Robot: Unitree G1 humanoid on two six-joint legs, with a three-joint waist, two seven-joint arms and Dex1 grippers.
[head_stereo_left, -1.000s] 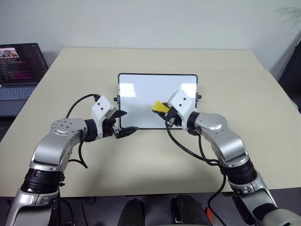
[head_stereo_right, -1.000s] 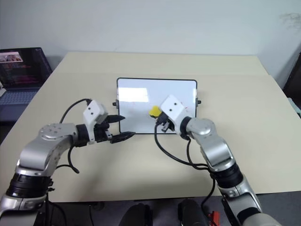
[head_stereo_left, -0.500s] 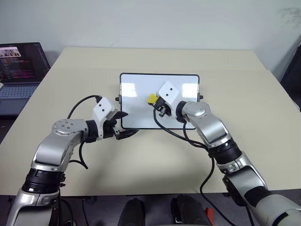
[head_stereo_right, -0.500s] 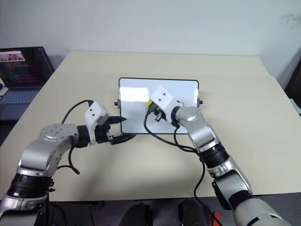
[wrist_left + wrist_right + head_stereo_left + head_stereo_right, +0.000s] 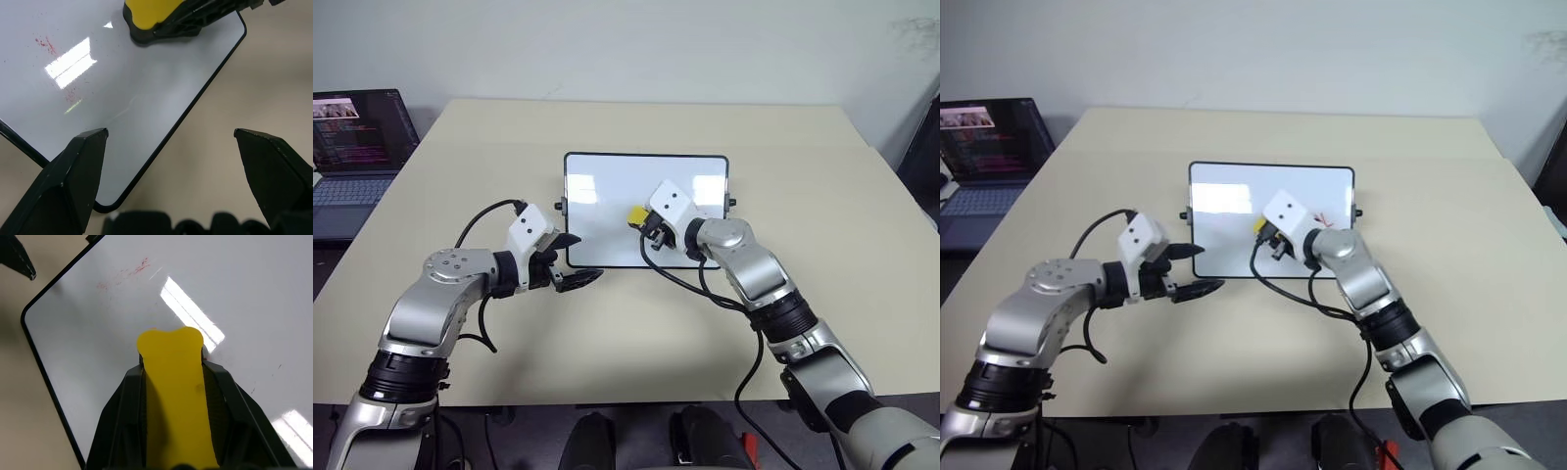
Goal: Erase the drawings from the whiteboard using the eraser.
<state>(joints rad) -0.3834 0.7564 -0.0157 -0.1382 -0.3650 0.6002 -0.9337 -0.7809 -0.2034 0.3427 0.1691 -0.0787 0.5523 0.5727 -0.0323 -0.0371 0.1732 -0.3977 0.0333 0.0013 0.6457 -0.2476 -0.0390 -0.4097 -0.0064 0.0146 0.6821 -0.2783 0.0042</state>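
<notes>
Two arms over beige table point(image 5: 636, 323); glossy white black-framed whiteboard point(image 5: 607, 191) at centre. Right gripper point(image 5: 639, 217) clamps yellow dark-bottomed eraser point(image 5: 633, 213) on board. Left wrist view: left gripper point(image 5: 171, 142) spread at board corner. Right wrist view: faint red drawings point(image 5: 132, 271) beyond eraser.

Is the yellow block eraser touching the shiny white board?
Touching. In the left wrist view the yellow block eraser, held in the right gripper, sits with its dark underside flat on the shiny white board.
</notes>
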